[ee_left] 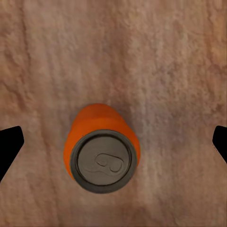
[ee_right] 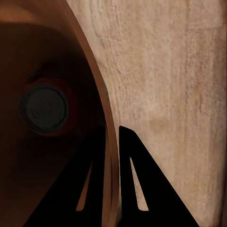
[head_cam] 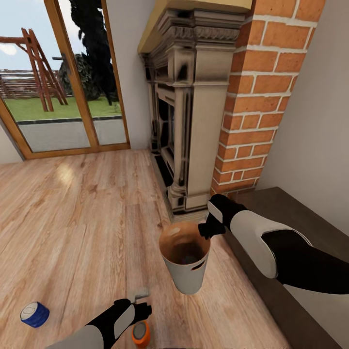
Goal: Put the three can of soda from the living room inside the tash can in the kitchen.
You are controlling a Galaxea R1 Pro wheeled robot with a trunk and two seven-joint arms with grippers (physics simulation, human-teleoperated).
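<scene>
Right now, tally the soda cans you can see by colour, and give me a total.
Orange soda cans: 2, one standing on the floor under the left pincer, one inside the bin that the right pincer holds by its rim.
Dark blue soda cans: 1, standing on the wood floor.
Total: 3

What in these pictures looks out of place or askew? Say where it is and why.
The bin hangs tilted above the wood floor, the right gripper pinching its rim, with one can inside. A blue can stands upright on the floor. An orange can stands upright under the open left gripper.
</scene>
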